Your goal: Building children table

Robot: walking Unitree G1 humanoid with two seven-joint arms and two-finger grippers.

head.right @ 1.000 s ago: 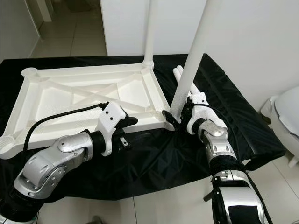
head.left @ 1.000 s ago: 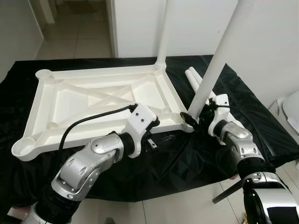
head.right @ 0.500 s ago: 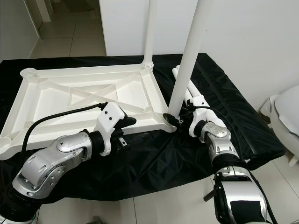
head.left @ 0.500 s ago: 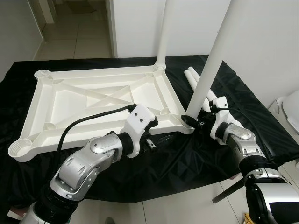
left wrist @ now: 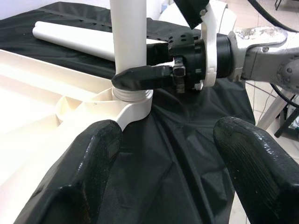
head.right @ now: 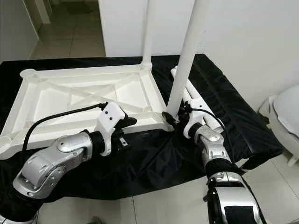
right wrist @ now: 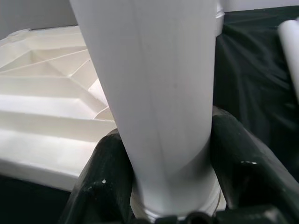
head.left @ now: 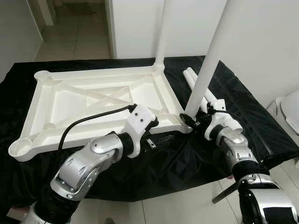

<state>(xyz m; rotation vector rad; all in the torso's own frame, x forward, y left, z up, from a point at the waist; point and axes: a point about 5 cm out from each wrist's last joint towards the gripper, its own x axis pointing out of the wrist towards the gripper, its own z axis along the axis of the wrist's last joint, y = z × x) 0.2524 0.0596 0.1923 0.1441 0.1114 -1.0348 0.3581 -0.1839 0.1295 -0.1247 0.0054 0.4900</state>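
Note:
The white table top (head.left: 93,100) lies upside down on a black cloth. One white leg (head.left: 161,32) stands upright in its far right corner. A second white leg (head.left: 205,70) stands nearly upright with its foot in the near right corner socket (left wrist: 133,100). My right gripper (head.left: 189,120) is shut on that leg just above the socket, and its black fingers (right wrist: 103,177) clasp it from both sides. My left gripper (head.left: 153,134) hovers open at the table top's front edge, just left of that corner, with only cloth between its fingers (left wrist: 93,154).
Two loose white legs (head.left: 193,77) lie on the cloth to the right of the table top. The cloth's front edge (head.left: 140,189) drops to a tiled floor. A white fixture (head.left: 290,109) stands at the far right, and a doorway opens at the back left.
The leg in my right gripper has swung a little more upright and its foot has settled at the near right corner socket. The left arm has barely moved.

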